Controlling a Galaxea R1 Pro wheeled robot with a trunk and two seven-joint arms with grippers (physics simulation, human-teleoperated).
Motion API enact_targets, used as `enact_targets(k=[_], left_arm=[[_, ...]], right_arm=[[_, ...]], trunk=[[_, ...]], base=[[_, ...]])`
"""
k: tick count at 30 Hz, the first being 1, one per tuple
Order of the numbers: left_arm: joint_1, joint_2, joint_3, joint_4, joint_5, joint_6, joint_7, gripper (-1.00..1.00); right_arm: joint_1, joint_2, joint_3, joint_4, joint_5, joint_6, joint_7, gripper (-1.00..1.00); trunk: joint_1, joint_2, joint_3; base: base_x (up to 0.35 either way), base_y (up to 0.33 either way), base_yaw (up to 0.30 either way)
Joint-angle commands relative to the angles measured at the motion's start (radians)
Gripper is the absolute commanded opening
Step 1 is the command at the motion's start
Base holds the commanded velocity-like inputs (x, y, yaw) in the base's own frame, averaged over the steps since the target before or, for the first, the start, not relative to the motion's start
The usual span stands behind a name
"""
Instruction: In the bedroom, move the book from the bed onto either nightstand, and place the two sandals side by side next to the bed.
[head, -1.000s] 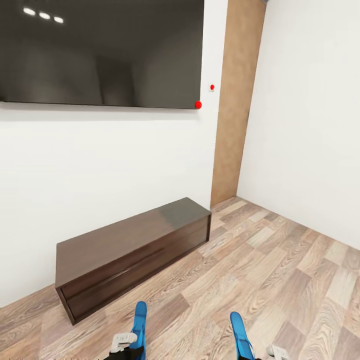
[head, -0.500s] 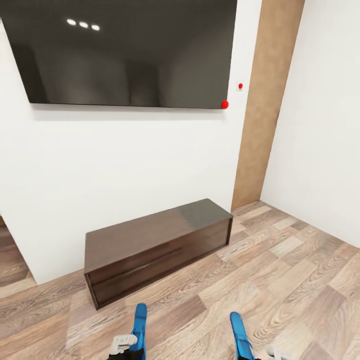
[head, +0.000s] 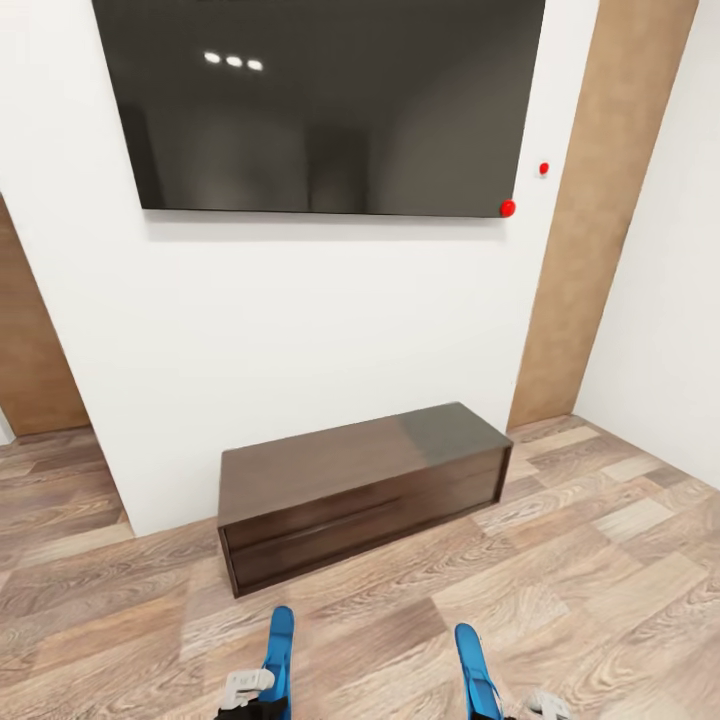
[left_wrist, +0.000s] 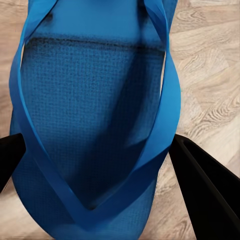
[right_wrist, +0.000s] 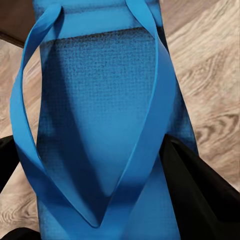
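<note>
Carrying one blue sandal (left_wrist: 95, 125) pinched in the left gripper (head: 250, 690) and the other sandal (right_wrist: 105, 125) in the right gripper (head: 515, 705), the robot faces a long dark cabinet (head: 360, 490) at 12 o'clock, and should keep both grips firm while turning toward the bed

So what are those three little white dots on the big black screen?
In the head view, they are ceiling lights mirrored in the glossy screen; the cabinet top shines too. In the left wrist view, the blue sandal looks soft and close-up.
</note>
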Motion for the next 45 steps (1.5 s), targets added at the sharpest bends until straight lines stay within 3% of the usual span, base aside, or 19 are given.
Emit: enact_targets(k=[1,45], left_arm=[[-0.001,0.0,0.006,0.002,0.0,-0.001,-0.005,-1.0],[-0.001,0.0,0.006,0.002,0.0,-0.001,-0.005,-1.0]], right_arm=[[0.0,0.0,-0.002,0.0,-0.005,0.002,0.003,-1.0],[0.0,0.001,-0.002,0.0,-0.005,0.002,0.003,-1.0]], trunk=[[0.0,0.0,-0.001],[0.0,0.0,-0.001]], base=[[0.0,0.0,0.293],[0.0,0.0,0.293]])
